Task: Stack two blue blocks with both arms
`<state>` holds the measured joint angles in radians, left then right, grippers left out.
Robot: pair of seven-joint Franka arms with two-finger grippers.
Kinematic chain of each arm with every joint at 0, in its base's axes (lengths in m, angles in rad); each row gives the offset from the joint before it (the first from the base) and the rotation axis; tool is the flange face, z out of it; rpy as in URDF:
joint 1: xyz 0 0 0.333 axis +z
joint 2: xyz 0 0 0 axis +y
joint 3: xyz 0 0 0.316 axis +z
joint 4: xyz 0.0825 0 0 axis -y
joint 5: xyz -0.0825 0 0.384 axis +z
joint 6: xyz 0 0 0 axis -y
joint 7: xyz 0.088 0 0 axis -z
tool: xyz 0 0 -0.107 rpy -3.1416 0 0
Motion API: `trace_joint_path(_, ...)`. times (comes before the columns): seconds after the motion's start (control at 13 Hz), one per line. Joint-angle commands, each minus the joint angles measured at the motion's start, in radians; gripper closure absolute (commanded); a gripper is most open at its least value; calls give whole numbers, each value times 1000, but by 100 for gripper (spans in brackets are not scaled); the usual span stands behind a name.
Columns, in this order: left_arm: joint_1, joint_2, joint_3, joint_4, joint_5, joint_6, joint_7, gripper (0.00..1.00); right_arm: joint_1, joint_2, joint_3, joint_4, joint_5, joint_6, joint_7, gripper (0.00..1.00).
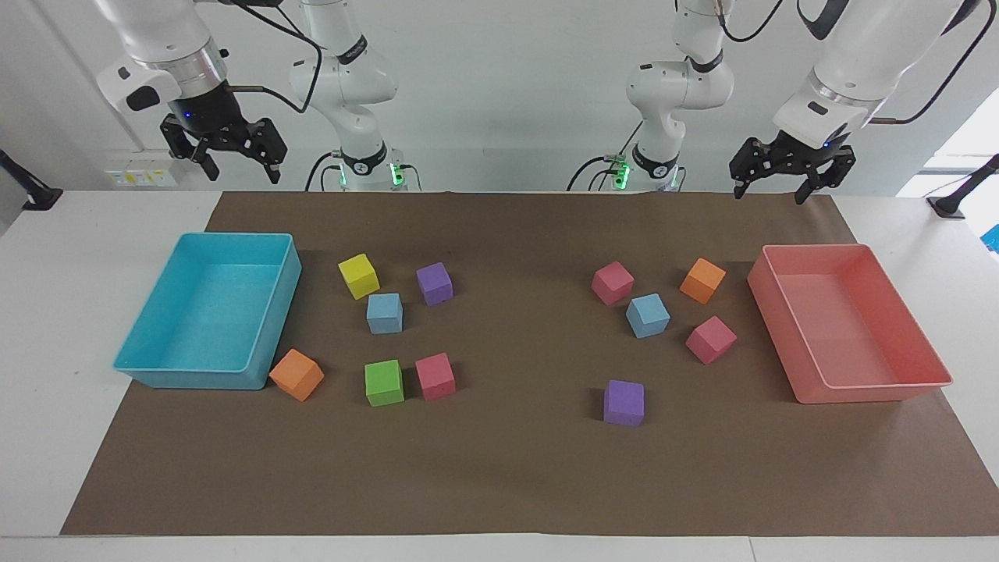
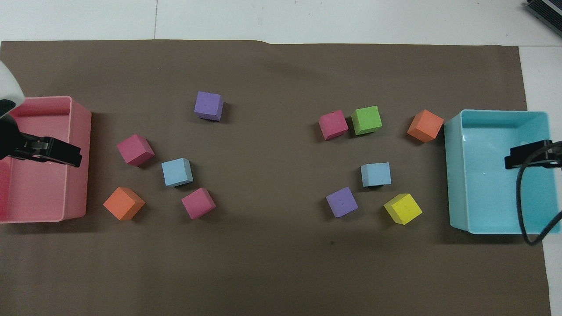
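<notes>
right gripper [image 1: 232,158] hangs raised at the upper left of the facing view, over the robot-side edge of the table above the turquoise tray [image 1: 269,332]; its fingers stand apart and hold nothing. in the overhead view only its dark tip [image 2: 524,156] shows at the right edge, over the same tray [image 2: 454,175].

moving rightward across the facing view: an orange block [image 1: 296,374] sits touching or just beside the tray's corner. a yellow block [image 1: 358,275] lies near the tray, with the first blue block [image 1: 385,313] just beside it and farther from the robots. a purple block [image 1: 434,282] sits beside the blue one. a green block [image 1: 384,382] and a pink block [image 1: 435,376] lie side by side, almost touching, lower in the frame.

right of centre, a second purple block [image 1: 623,403] lies alone, lowest in the frame. above it the second blue block [image 1: 648,315] rests on the brown mat [image 1: 499,468], between a pink block [image 1: 612,282] and another pink block [image 1: 711,339]. a second orange block [image 1: 702,280] sits near the pink tray [image 1: 874,390]. the two blue blocks are well apart, each flat on the mat, neither stacked.

left gripper [image 1: 790,179] hangs raised at the upper right of the facing view, over the robot-side end of the pink tray; its fingers are spread and hold nothing. in the overhead view it [image 2: 57,153] shows at the left edge over that tray [image 2: 83,131].
</notes>
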<state>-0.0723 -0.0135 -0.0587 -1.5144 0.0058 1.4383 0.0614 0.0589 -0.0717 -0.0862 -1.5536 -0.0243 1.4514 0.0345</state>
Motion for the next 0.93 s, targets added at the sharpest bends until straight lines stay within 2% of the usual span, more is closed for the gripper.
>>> trace_joint_path(0.0,16,-13,-7,-13,-12,24,-14,0,-8,-8,3,1,3,-11,-22,0)
trace_joint_path(0.85,14,-13,-7,-13,-29,33,-14,0,-8,-8,3,1,3,-11,-22,0)
